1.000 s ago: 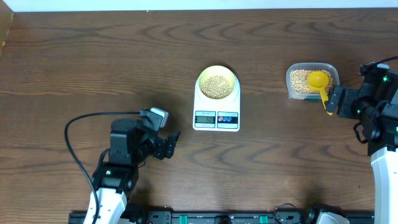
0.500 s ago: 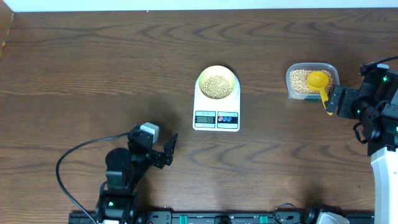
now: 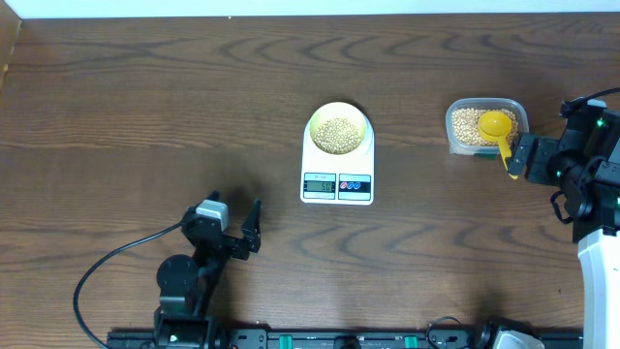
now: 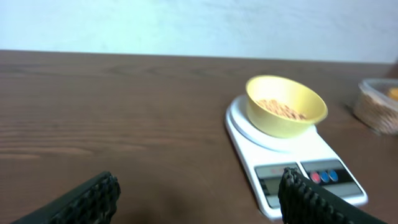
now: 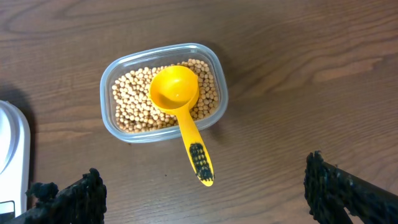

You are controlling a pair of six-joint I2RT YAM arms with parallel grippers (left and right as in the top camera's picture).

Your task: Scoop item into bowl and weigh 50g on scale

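The only writing is on the scale [image 3: 336, 174]: its grey display [image 3: 321, 185] shows dark digits, which read about 50, and beside it sit two round buttons [image 4: 322, 177], one red and one blue, with no label I can make out. The scale stands near the middle of the wooden table [image 3: 145, 87]. The pale yellow-green bowl [image 3: 313, 124] rests on its platform, partly filled with tan beans [image 3: 337, 135]. To the right, well apart from the scale, a clear plastic tub [image 5: 107, 93] holds more of the same beans. The yellow scoop [image 5: 175, 87] lies with its empty cup on the beans, and its handle, with a black patch, reaches out over the tub's rim onto the table. The right gripper [image 3: 519, 155] is just beside the tub, with the jaws spread as wide as they go and holding nothing; the end of the handle points to the gap but touches neither finger. The left gripper [image 3: 235, 215] has its jaws wide apart and empty too. Compared with one second ago, the left arm has risen a little, turned and shifted slightly to the left, farther from the scale, and its cable [image 3: 107, 262] has moved with it. Scale, bowl, tub, scoop and the right arm are where they were.
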